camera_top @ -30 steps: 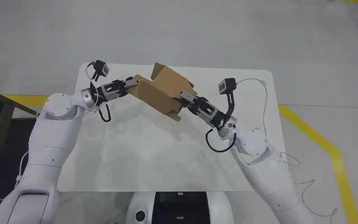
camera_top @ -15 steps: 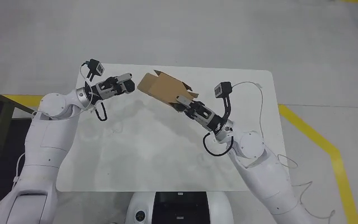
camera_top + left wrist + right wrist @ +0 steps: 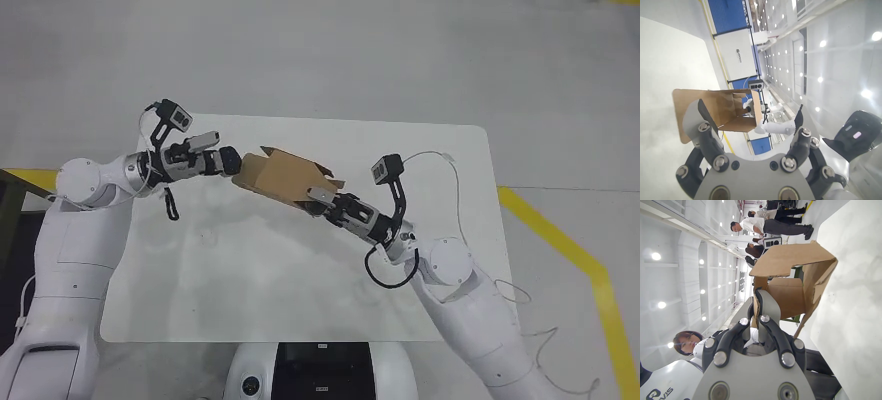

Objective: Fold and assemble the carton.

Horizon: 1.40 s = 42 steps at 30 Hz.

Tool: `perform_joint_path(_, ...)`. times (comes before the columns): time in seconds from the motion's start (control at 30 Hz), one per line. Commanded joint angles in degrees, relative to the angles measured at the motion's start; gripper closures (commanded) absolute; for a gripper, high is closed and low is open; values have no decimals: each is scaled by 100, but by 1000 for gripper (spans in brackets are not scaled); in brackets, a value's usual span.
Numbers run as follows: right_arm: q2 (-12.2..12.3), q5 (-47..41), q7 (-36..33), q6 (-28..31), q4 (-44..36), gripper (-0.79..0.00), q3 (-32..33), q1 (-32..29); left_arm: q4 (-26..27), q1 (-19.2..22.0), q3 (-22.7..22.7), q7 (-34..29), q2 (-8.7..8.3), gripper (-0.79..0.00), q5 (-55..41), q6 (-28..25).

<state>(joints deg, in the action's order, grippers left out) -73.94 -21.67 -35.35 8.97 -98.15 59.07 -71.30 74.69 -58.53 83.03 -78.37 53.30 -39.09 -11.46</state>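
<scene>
- Carton (image 3: pixel 285 178), top view: brown board opened into a tube with loose flaps. It is held toward the far edge of the worktop (image 3: pixel 250 290), about midway between the left and right edges. Its long axis slants from far-left to near-right. The left gripper (image 3: pixel 230 162) stands just off the far-left end and the right gripper (image 3: pixel 318 199) is at the near-right end, so each end has one arm.
- Left wrist view: the carton is straight ahead, its open end turned to the pincer and the tube visible right through. The pincer is spread wide and holds nothing. One of its fingers (image 3: pixel 703 111) overlaps the end flap (image 3: pixel 678 113); whether they touch cannot be told.
- Right wrist view: this pincer is clamped on the raw edge of a side wall (image 3: pixel 783 294) at its end of the tube, with fingers (image 3: pixel 770 306) pressed together on the board. The carton is held in the air, well above the worktop.
- Relation for the coming move: the left arm is free and nearer the unfolded end flap, in line with the long axis. Folding that flap inward would likely fall to it, with the right grip as anchor.
</scene>
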Motion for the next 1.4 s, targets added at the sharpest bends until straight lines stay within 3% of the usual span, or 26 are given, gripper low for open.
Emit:
perform_joint_path(0.0, 3, -38, -85, -26, 16, 0, 2, 5, 65, 20, -6, -250, -15, -785, -12, 130)
perform_joint_path(0.53, 18, -246, -364, -106, -30, 0, 20, -69, 56, 149, -488, -645, 48, -785, -291, 492)
perform_joint_path(1.03, 3, -518, -614, -355, 88, 0, -79, 38, 254, 148, -635, -963, 48, -785, -605, 680)
perform_joint_path(1.13, -6, -550, -660, -411, 118, 0, -123, 94, 308, 137, -660, -963, 31, -677, -707, 705)
perform_joint_path(1.37, -30, -591, -673, -458, 152, 0, -208, 203, 325, 188, -748, -963, -4, -508, -858, 699)
